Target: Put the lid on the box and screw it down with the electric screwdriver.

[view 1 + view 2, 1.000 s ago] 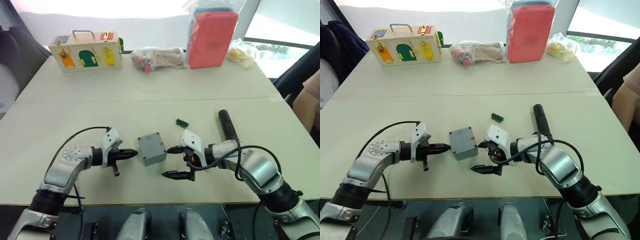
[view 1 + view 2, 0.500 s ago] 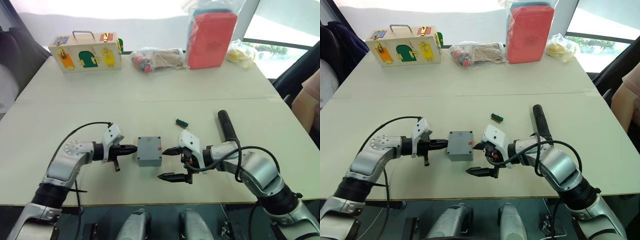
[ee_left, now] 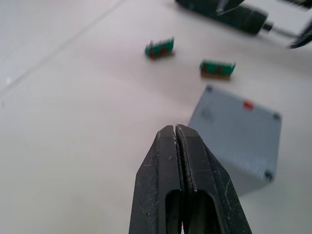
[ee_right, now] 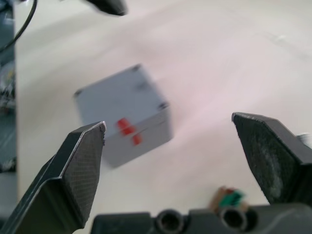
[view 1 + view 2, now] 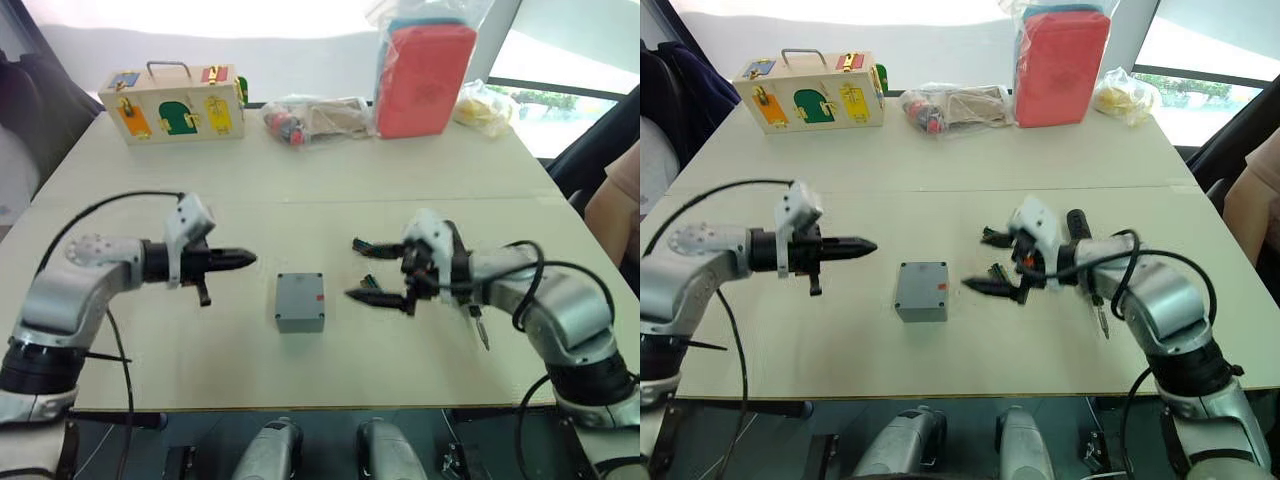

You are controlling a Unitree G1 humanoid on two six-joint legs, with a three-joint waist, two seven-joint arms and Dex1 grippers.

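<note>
Fingers of the left gripper [image 3: 176,134] are pressed together, empty; the right gripper [image 4: 173,141] is spread wide. Between them the box [image 5: 921,290], lid on, rests on the tabletop [image 5: 940,190]. The left wrist view adds two small green parts [image 3: 216,68].

The right arm covers most of the electric screwdriver [image 5: 1077,222], and the box [image 4: 124,114] looks blurred in the right wrist view.
</note>
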